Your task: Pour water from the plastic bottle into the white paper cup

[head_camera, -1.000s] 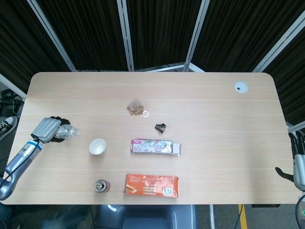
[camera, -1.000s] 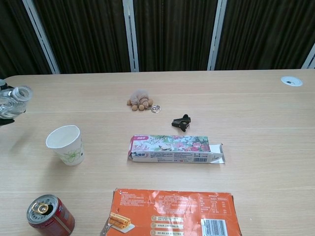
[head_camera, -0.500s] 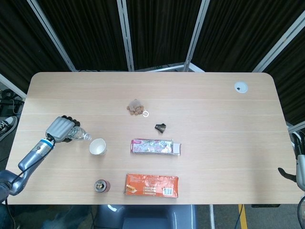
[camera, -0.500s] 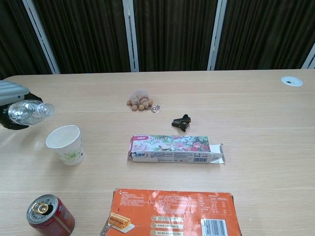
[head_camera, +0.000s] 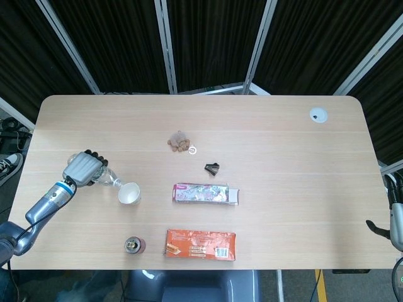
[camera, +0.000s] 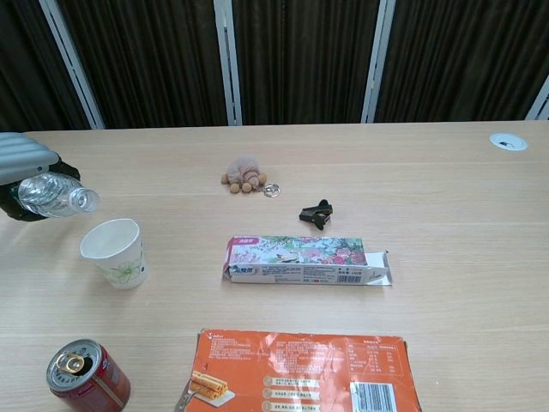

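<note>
My left hand [head_camera: 82,168] grips a clear plastic bottle [camera: 57,194] lying nearly level, its open neck [head_camera: 117,183] pointing right and slightly down, just above and left of the white paper cup [head_camera: 129,193]. The cup [camera: 114,251] stands upright with a green leaf print. In the chest view the left hand [camera: 24,163] shows at the left edge, wrapped over the bottle. I cannot see water flowing. My right hand [head_camera: 395,217] hangs off the table's right edge, only partly in view, holding nothing that I can make out.
A red drink can [camera: 88,378] stands in front of the cup. An orange snack box [head_camera: 201,244] and a flowered long box [head_camera: 206,194] lie mid-table. Farther back are a black clip [head_camera: 212,168], a small plush toy [head_camera: 178,141] and a white table grommet [head_camera: 318,114].
My left hand carried the bottle rightward from the table's left side until its neck reached the cup's rim, tipping it slightly downward. The right hand barely shifted.
</note>
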Robot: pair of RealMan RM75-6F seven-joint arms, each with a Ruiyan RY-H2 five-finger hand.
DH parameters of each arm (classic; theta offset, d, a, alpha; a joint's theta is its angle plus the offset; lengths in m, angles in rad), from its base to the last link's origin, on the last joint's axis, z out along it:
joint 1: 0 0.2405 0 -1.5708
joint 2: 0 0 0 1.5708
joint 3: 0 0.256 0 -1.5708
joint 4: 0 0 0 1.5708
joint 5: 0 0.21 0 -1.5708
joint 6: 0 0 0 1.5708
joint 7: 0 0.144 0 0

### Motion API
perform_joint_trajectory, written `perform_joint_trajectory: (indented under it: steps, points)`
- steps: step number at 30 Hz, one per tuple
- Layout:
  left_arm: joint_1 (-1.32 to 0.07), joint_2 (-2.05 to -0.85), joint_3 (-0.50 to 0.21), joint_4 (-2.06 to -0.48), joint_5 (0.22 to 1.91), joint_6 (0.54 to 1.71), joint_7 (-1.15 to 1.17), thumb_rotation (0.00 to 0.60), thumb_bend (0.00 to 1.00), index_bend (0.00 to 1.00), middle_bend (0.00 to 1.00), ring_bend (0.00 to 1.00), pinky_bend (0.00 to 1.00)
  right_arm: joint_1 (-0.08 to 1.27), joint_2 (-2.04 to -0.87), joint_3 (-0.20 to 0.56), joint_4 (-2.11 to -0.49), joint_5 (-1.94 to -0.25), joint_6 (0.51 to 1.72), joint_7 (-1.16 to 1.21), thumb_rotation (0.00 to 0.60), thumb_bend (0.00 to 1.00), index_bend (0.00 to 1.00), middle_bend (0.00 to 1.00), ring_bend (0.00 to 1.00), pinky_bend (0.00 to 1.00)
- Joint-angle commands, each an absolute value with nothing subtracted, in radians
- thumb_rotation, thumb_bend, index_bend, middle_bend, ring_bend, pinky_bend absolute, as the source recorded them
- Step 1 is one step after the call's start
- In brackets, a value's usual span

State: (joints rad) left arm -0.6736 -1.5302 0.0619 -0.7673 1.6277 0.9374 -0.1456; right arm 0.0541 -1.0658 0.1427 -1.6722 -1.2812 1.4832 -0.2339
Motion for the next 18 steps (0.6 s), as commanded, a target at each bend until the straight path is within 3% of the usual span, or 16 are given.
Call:
perform_joint_trajectory:
  steps: [1,18]
  points:
    - [-0.676,-1.528,0.066,-0.767,1.633,0.948,-0.123,0.6,0.57,0.5,0.43,0.33,0.34,0.054,-1.065,0.144,-1.661,-1.276,1.481,-0.23,0.6,0.0,0.0,0.0,0.0,0.0]
    - [-0.687,-1.526,0.073,-0.751,1.638,0.971,-0.083,0.6,0.57,0.5,0.43,0.33,0.34,0.054,-1.064,0.144,-1.663,-1.273,1.481,-0.231,0.6,0.0,0.0,0.0,0.0,0.0]
